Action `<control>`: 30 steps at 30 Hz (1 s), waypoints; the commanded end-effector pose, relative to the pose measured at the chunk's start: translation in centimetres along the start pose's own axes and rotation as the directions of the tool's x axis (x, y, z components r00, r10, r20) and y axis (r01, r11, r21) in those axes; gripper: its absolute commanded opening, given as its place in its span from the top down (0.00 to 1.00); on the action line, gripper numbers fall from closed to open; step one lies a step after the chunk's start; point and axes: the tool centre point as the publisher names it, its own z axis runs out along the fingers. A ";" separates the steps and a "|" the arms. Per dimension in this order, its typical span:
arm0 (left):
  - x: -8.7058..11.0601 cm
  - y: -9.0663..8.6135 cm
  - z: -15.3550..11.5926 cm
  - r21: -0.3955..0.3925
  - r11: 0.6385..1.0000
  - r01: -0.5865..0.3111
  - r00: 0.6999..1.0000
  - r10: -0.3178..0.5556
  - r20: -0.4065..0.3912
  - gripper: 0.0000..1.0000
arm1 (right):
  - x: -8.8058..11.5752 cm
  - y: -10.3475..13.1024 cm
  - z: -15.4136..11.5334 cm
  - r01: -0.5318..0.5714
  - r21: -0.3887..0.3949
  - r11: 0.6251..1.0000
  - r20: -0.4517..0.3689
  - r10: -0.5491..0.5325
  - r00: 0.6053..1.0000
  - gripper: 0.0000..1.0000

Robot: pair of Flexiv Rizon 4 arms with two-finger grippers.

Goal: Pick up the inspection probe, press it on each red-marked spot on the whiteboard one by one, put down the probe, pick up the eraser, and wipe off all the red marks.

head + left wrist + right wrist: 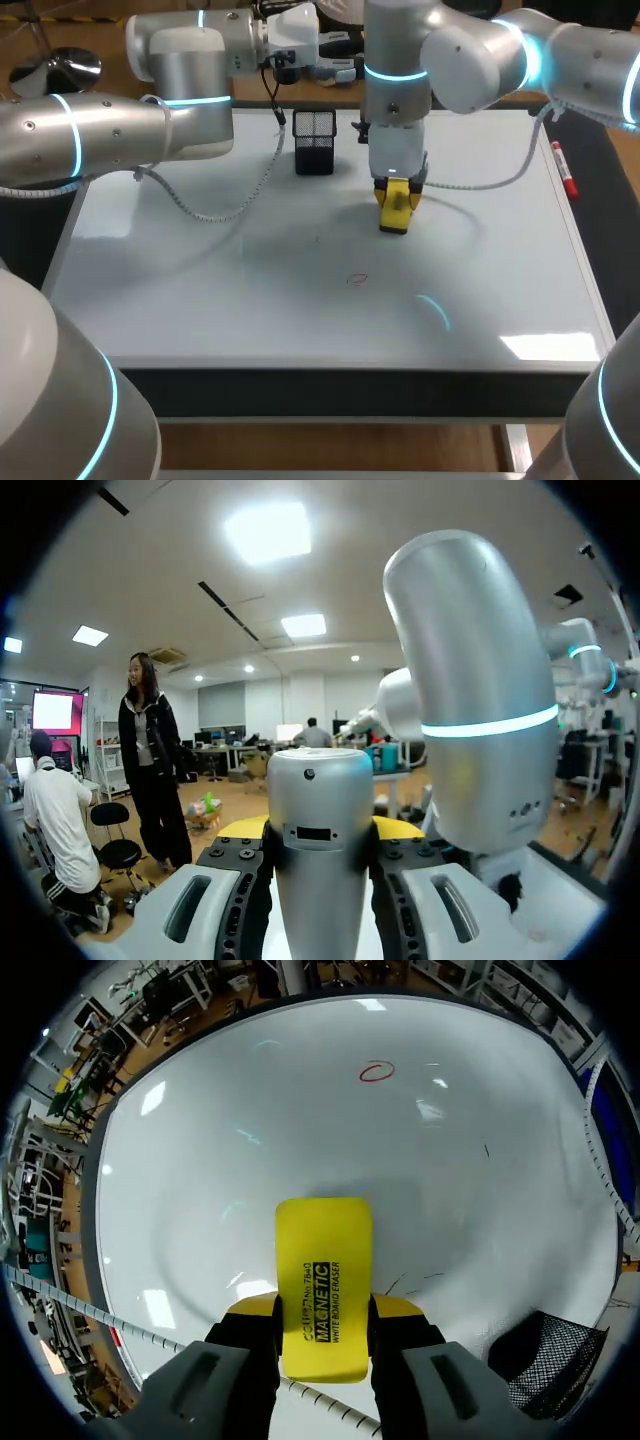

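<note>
- Yellow eraser (395, 212) (323, 1260): block type, held on end over the whiteboard (200, 290) (250, 1110) towards its far middle; whether its lower end touches the board cannot be told.
- Right pincer (397, 190) (325, 1305): pointing down, its two yellow-tipped fingers closed on the eraser's two sides, narrow gap the width of the block.
- Red mark (357, 280) (377, 1071): one small oval outline on the board, ahead of the eraser and apart from it, nearer the board's front edge.
- Black mesh basket (314, 140) (545, 1350): upright on the board's far edge, just beside the right pincer on its left. Interior dark; its contents cannot be made out.
- Probe (320, 850): silver cylinder with a rounded end, standing between the fingers of the left pincer.
- Left pincer (320, 825): both fingers pressed against the probe from either side, held beyond the board's far edge and pointing out into the room.
- Left arm (120, 130): enters from the left and bends over the board's far left corner.
- Red marker (563, 170): lying along the board's right edge, well apart from the eraser.
</note>
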 end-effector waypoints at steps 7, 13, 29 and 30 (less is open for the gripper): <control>-0.1 -0.1 0.0 -0.001 1.000 0.001 1.000 -0.001 -0.002 1.00 | 5.0 0.7 -2.2 -0.074 0.058 0.996 0.010 0.073 0.997 1.00; -0.1 -0.1 0.0 -0.001 1.000 0.001 1.000 -0.001 -0.002 1.00 | 7.9 0.5 -2.7 -0.149 0.065 0.987 0.028 0.147 0.989 1.00; -0.1 -0.1 0.0 -0.001 1.000 0.001 1.000 -0.001 -0.002 1.00 | 15.0 1.0 -3.3 -0.325 0.066 0.943 0.068 0.320 0.945 1.00; -0.1 -0.1 0.0 -0.001 1.000 0.001 1.000 -0.001 -0.002 1.00 | 15.2 1.0 -3.3 -0.330 0.065 0.942 0.067 0.325 0.943 1.00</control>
